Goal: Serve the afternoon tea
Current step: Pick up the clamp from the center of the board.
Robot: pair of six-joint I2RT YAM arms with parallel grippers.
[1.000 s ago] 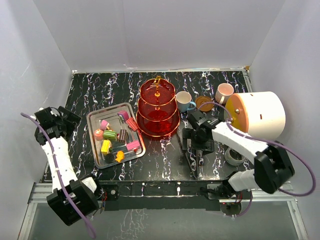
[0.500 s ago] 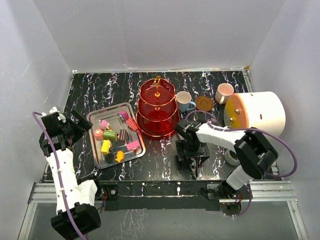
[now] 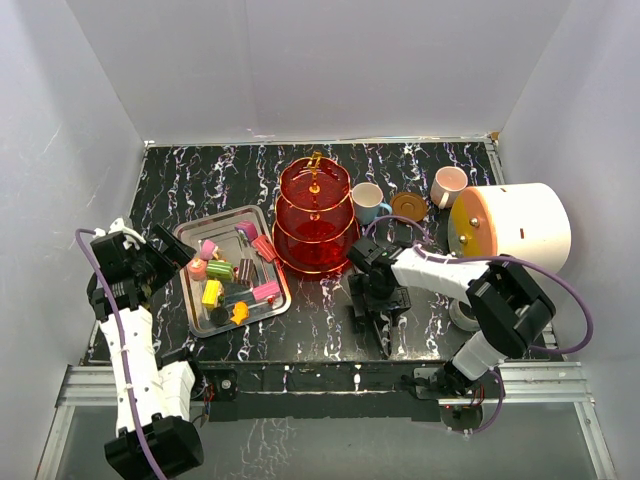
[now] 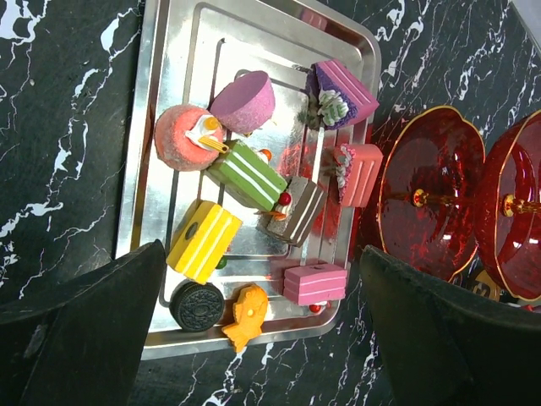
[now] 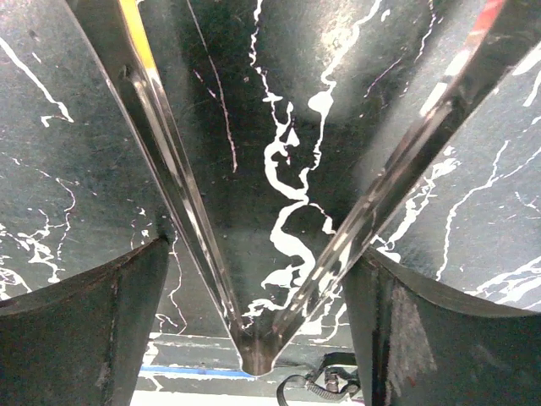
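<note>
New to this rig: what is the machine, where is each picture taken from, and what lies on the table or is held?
Two robot arms are bolted at the near edge of a black marbled table. One picture looks down from above; the other two come from a camera on each wrist. On the table sit a silver tray of small colourful sweets, a red three-tier stand, a blue cup, a pink cup, a brown saucer and a white cylinder. The left end effector hangs open near the tray, holding nothing. The right end effector, also open, straddles metal tongs lying on the table.
</note>
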